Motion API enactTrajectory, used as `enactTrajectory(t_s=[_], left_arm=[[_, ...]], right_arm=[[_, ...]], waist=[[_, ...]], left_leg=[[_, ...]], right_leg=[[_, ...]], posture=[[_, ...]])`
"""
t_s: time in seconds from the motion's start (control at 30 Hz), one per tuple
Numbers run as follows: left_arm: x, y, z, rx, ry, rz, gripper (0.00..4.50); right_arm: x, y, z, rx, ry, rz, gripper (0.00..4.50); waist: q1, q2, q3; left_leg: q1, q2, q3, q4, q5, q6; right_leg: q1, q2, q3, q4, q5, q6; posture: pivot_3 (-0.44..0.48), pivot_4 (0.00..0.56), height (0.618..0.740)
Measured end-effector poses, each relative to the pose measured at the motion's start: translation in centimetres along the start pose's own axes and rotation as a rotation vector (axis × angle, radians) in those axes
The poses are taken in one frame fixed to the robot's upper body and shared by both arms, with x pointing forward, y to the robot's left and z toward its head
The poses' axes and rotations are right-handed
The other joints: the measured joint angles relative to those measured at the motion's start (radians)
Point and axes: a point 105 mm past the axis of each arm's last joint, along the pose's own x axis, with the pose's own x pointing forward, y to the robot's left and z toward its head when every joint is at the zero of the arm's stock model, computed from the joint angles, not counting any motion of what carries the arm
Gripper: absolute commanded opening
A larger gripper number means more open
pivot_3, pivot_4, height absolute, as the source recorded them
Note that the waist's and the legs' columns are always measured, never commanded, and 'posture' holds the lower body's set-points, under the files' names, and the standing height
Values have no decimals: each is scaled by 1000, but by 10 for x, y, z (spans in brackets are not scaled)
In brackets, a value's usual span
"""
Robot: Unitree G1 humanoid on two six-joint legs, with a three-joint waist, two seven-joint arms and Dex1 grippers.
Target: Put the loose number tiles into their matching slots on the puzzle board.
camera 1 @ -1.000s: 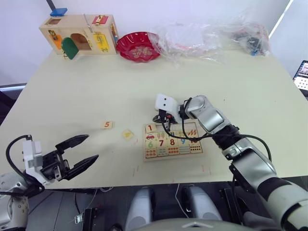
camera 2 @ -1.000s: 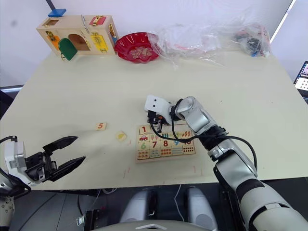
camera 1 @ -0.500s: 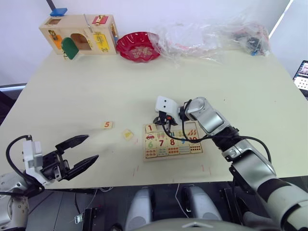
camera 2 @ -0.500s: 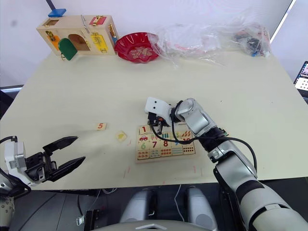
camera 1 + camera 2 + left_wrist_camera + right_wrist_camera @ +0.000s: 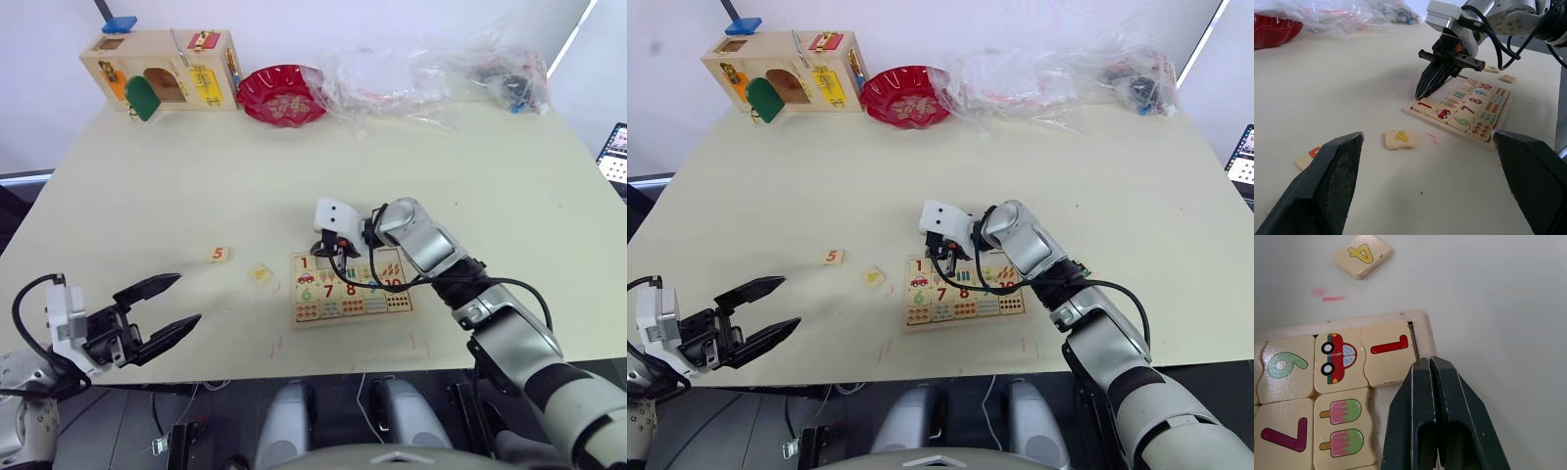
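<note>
The puzzle board (image 5: 353,287) lies near the table's front, right of centre. The red 1 tile (image 5: 1388,352) sits in its corner slot. My right gripper (image 5: 1429,360) is shut with nothing in it, its tips down over the upper row beside the 1, at the board's rim. The slot (image 5: 1378,401) next to the 1 looks bare. A loose yellow 4 tile (image 5: 259,273) and a red 5 tile (image 5: 218,254) lie on the table left of the board. Two more small tiles (image 5: 1501,73) lie past the board's right side. My left gripper (image 5: 188,299) hovers open near the front left edge.
A wooden box with coloured doors (image 5: 162,69) stands at the back left, and a red bowl (image 5: 282,94) sits beside it. Crumpled clear plastic bags (image 5: 431,73) spread along the back right. The table's front edge runs just below the board.
My right gripper has edged slightly down and left over the board's upper row, still shut. The left gripper and the loose tiles have not moved.
</note>
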Motion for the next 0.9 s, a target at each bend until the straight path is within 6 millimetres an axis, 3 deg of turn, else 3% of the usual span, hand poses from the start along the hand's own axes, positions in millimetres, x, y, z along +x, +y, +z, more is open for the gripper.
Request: enactTrajectory(t_s=[0.27,0.4,0.57,0.7,0.77,0.9], left_arm=[[0,0,0,2,-2,0,4500],[1,0,0,0,-2,1,4500],[2,-1,-2,-6,-6,2,4500],[1,-2,-4,-14,-6,4,4500],[3,-3,-5,-14,-10,-1,4500],[0,-4,-10,-32,7,9,4500]], right_arm=[[-1,0,-2,2,1,-5,51],[-13,-6,-4,29,-35,-56,51],[-53,-4,-4,67,-177,-140,51],[-67,6,-10,110,-271,-172,51],[-96,30,-17,146,-411,-190,51],[-142,48,-42,236,-440,-260,51]], waist=[[0,0,0],[3,0,0],[5,-1,0],[0,-1,-1],[7,-1,-1],[11,-2,-1]], left_leg=[[0,0,0,0,0,0],[0,0,0,0,0,0],[0,0,0,0,0,0],[1,0,1,0,0,0],[1,0,-1,0,0,0],[1,-1,0,2,0,0]], right_leg=[[0,0,0,0,0,0],[0,0,0,0,0,0],[1,0,0,0,1,1],[1,1,1,0,1,1],[2,1,0,0,1,1],[4,-1,0,-1,-1,-1]], posture=[[0,150,740],[0,150,740],[0,150,740],[0,150,740],[0,150,740],[0,150,740]])
